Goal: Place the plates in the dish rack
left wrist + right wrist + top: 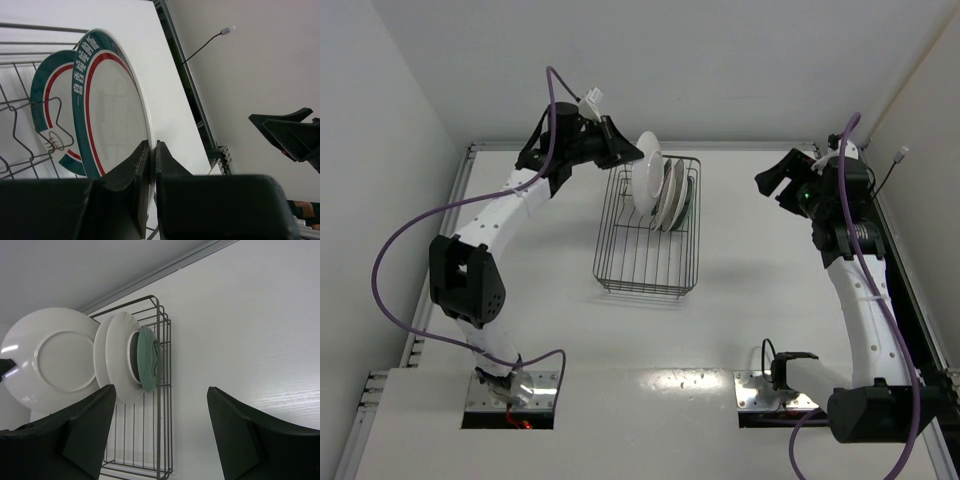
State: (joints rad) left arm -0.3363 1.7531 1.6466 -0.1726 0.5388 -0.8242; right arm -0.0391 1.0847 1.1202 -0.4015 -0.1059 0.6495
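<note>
Left pincer point(152, 150): jaws together, clamped on the rim of a white plate with green and red rings point(117, 120). This ringed plate stands upright on edge at the far left corner of the dish rack point(645, 265); whether its lower edge rests on the wires cannot be told. Second ringed plate point(60, 85): upright in the rack, just behind the first. Small teal plate point(148, 365): upright at the rack's right side, beside the other plates. Rack sits on the white table point(770, 300), between the two arms. Right pincer point(161, 390): jaws wide apart, holding nothing, well to the right of the rack and facing it.
</note>
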